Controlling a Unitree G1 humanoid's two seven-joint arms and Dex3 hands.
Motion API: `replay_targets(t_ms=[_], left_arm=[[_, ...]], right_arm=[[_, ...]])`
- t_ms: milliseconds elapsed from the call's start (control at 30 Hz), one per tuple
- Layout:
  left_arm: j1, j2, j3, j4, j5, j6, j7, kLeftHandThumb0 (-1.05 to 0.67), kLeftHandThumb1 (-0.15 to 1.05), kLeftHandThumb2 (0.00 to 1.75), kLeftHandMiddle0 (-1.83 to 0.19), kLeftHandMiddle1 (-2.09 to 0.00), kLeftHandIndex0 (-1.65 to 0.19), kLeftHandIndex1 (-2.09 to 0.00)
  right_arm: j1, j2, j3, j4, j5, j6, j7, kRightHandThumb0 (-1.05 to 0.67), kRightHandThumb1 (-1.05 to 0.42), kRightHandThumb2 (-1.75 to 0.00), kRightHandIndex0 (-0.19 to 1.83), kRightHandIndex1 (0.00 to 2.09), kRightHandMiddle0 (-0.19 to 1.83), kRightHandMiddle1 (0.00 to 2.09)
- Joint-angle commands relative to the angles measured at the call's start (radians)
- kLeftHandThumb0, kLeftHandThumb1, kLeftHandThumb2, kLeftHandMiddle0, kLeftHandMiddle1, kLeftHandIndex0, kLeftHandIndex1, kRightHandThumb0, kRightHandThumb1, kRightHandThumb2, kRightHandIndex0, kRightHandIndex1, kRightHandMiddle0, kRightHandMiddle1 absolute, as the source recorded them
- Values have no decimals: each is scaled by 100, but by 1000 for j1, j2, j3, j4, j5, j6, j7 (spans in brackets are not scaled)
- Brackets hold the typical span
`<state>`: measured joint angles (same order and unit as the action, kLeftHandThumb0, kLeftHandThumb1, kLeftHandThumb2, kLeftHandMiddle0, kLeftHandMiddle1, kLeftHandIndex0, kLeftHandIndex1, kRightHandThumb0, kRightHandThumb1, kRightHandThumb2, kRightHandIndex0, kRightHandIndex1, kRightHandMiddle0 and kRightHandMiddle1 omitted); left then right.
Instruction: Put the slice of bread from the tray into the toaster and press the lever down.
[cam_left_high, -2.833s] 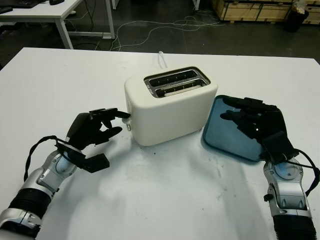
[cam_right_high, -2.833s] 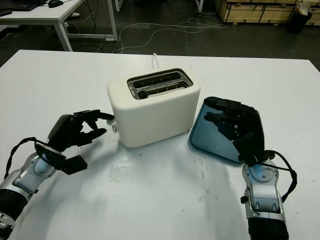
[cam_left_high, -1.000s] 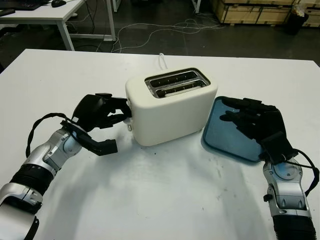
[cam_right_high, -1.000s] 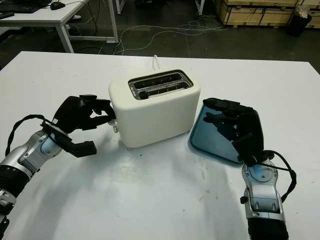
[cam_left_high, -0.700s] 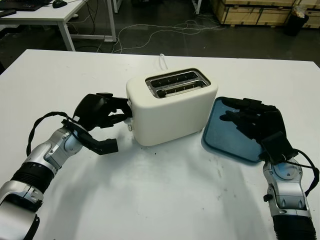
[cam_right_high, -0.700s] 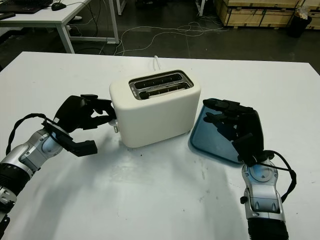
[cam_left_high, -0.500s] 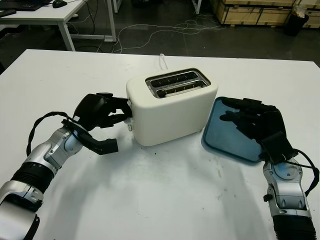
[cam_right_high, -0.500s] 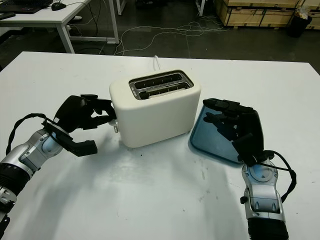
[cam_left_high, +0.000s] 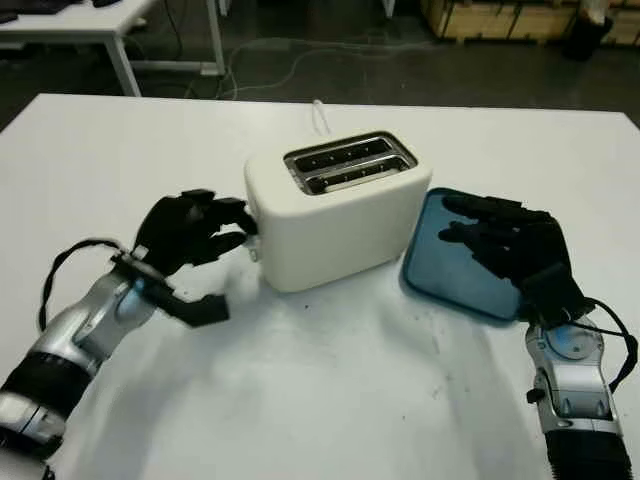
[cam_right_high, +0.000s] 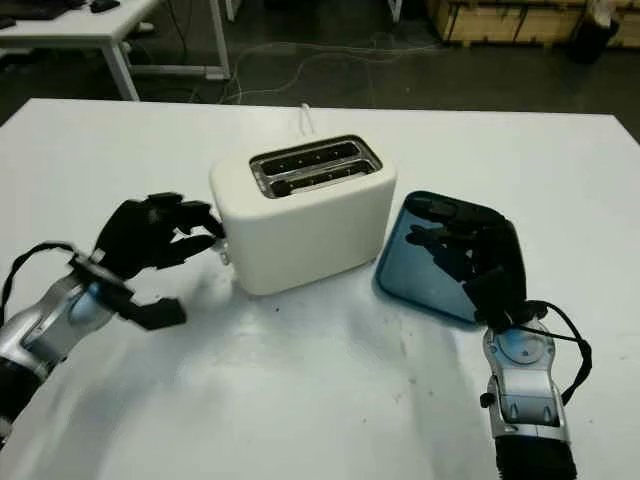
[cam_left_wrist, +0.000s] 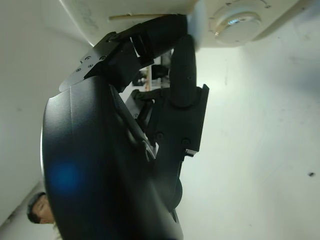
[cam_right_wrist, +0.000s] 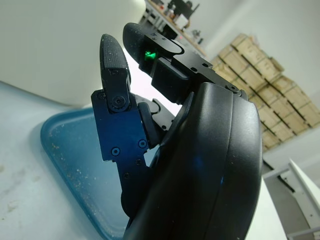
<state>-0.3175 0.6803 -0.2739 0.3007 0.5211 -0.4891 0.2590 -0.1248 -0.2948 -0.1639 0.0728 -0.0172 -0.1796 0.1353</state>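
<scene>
**Toaster station: items on white table**

- Toaster (cam_left_high: 335, 205): cream, centre; bread in slot not discernible.
- Lever (cam_left_wrist: 196, 27): left hand (cam_left_high: 190, 232) fingers curled against it, toaster's end.
- Tray (cam_left_high: 440, 262): blue, just beside toaster; right hand (cam_left_high: 507, 250) open above it, holding nothing.

- Looks like a robotics lab or workshop space, definitely not a home kitchen.
- The white table (cam_left_high: 330, 400) is a plain work table with scuffs and dark specks on its top, standing on a dark bare floor (cam_left_high: 330, 70).
- Loose cables (cam_right_high: 300, 55) snake all over that floor behind the table.
- Wooden crates (cam_left_high: 490, 18) are stacked along the back wall, pallet-storage style; the right wrist view shows a whole wall of stacked boxes (cam_right_wrist: 270, 95) too.
- Another white desk (cam_right_high: 100, 30) stands at the back left with what looks like computer gear on it.
- A dark bin (cam_left_high: 582, 30) stands by the crates.
</scene>
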Motion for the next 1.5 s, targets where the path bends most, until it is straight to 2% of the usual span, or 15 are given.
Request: replay_targets(t_ms=[0,133,200,400,600,767,867,967,1133,1267,1400,1467], left_arm=[[35,7,52,-40,-17,21,-28,-32,92,19,-53,-148,-72,-67],[49,14,159,-104,-54,74,-81,-37,92,18,-53,-146,-70,-66],[44,23,201,-128,-40,102,-96,-41,92,17,-57,-139,-72,-62],[14,61,289,-201,2,206,-157,-50,92,14,-59,-125,-72,-51],[-29,102,309,-218,23,257,-233,-57,92,7,-67,-111,-82,-36],[-55,164,277,-239,19,287,-419,-58,89,2,-71,-107,-92,-32],[-54,172,256,-255,20,307,-507,-57,89,1,-69,-110,-92,-29],[-59,168,234,-272,30,330,-571,-58,90,1,-66,-113,-91,-26],[-63,146,247,-279,-2,302,-576,-56,91,0,-57,-123,-89,-27],[-57,146,275,-319,-46,308,-590,-57,92,2,-52,-137,-86,-38],[-40,121,312,-348,-81,331,-571,-59,92,7,-55,-136,-76,-63],[-32,105,324,-347,-74,339,-544,-60,92,9,-55,-135,-74,-66]], right_arm=[[-6,-4,1,12,5,-14,4,-47,-92,-16,98,57,105,0],[-14,-8,3,17,-2,-14,2,-47,-92,-15,98,56,105,0],[-20,-23,4,12,-15,-3,4,-46,-92,-15,97,56,103,0],[-67,-120,-13,25,-33,6,48,-49,-92,-15,92,55,97,0],[-139,-216,-29,64,-46,5,92,-48,-92,-12,86,50,94,0],[-213,-317,-11,62,-96,97,136,-52,-92,-7,86,46,94,0],[-258,-359,6,55,-125,142,165,-53,-91,-3,92,32,93,1],[-297,-378,23,60,-136,160,189,-51,-89,-1,94,30,94,1],[-355,-411,66,87,-178,190,230,-52,-87,0,91,23,88,0],[-382,-431,89,100,-213,199,240,-57,-88,0,90,16,84,0],[-389,-427,94,125,-240,193,216,-60,-86,0,92,14,84,0],[-387,-425,96,135,-248,192,213,-61,-87,0,91,14,84,0]])
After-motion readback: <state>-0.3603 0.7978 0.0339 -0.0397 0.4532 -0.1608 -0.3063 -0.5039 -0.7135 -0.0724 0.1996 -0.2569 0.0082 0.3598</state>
